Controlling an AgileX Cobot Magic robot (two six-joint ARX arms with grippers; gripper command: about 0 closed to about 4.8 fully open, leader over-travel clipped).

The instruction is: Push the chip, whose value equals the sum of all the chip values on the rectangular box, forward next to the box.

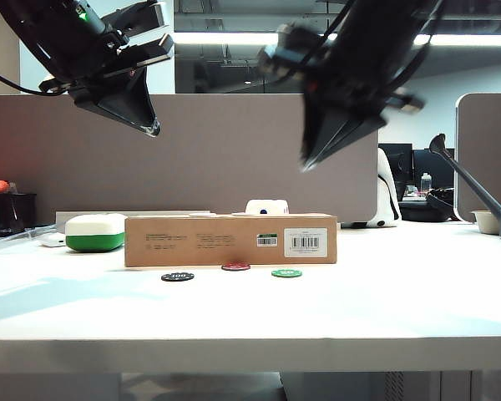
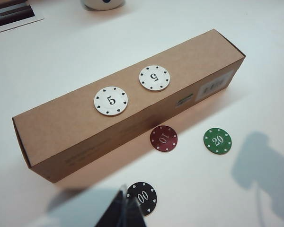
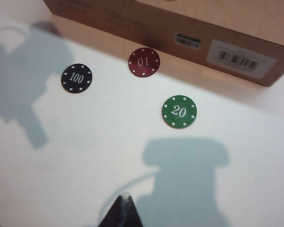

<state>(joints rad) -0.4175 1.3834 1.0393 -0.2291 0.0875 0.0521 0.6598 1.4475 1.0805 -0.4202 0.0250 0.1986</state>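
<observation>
Left wrist view lets us read the dark-red 10 chip (image 2: 164, 138) lying on the worktop (image 2: 255, 61) just beside the box (image 2: 75, 125), plus two white 5 chips (image 2: 110, 100) on top that the exterior view hides, while our left hand (image 1: 153, 127) and right hand (image 1: 305, 164) hang high, both pressed together.

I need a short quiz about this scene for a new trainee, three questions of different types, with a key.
1. True or false: two white chips marked 5 lie on the cardboard box.
2. Which chip on the table lies nearest the box?
A. black 100 chip
B. dark-red 10 chip
C. green 20 chip
3. Fill in: the left gripper and the right gripper both hang ____ the table, holding nothing.

Key: 1 true; 2 B; 3 above.
</observation>
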